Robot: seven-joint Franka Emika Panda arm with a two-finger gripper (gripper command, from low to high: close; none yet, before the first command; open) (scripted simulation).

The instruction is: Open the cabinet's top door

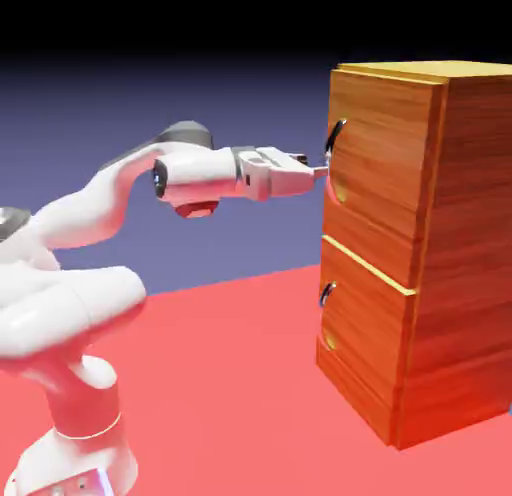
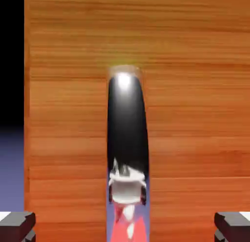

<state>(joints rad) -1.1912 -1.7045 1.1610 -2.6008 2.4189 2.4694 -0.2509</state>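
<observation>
The cabinet (image 1: 420,254) stood on the red surface (image 1: 230,384) toward the exterior view's right, its front with two stacked doors facing the arm. The top door (image 1: 375,154) lay flush with the cabinet's front, closed, with a yellowish strip along its lower edge above the shorter lower door (image 1: 362,334). A dark curved handle (image 1: 335,141) sat near the upper door's left edge, and a second dark handle (image 1: 326,293) sat on the lower door.

The white arm (image 1: 110,194) reached level from the exterior view's lower left toward the cabinet. Its tool (image 1: 320,170) was at the top door's handle, the tips close against the door's front beside the handle's lower end; whether they touched the wood could not be told from that view.

In the hand view the wood grain of the door filled most of the picture, and the handle (image 2: 127,138) ran as a glossy dark bar up the middle, mirroring the robot. The two grey fingertips (image 2: 17,225) showed at the bottom corners, far apart, with the handle between them and well clear of each. The tool stood wide and gripped nothing.
</observation>
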